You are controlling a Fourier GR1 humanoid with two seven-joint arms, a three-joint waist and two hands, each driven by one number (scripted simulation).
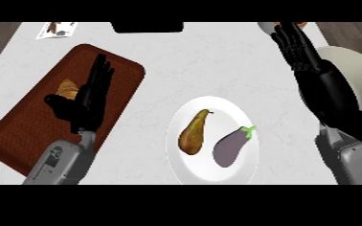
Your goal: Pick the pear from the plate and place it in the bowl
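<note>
Pale stone-patterned table (176, 62) is seen from above, with the pear (193, 132) lying on the white plate (185, 167) just beside an eggplant (233, 147), neck pointing away from the robot. The left hand (88, 96) is held open with straight fingers over a brown mat (42, 124), and the right hand (300, 48), likewise empty and relaxed, is raised near what may be the bowl (343, 60), largely hidden. The pear is judged light, stiff and smooth-skinned, best taken around its broad lower body.

Your left hand (83, 100) partly hides a small golden-brown pastry (67, 89); the right hand's fingers (291, 34) cover a white and orange object (267, 26) at the top edge.
</note>
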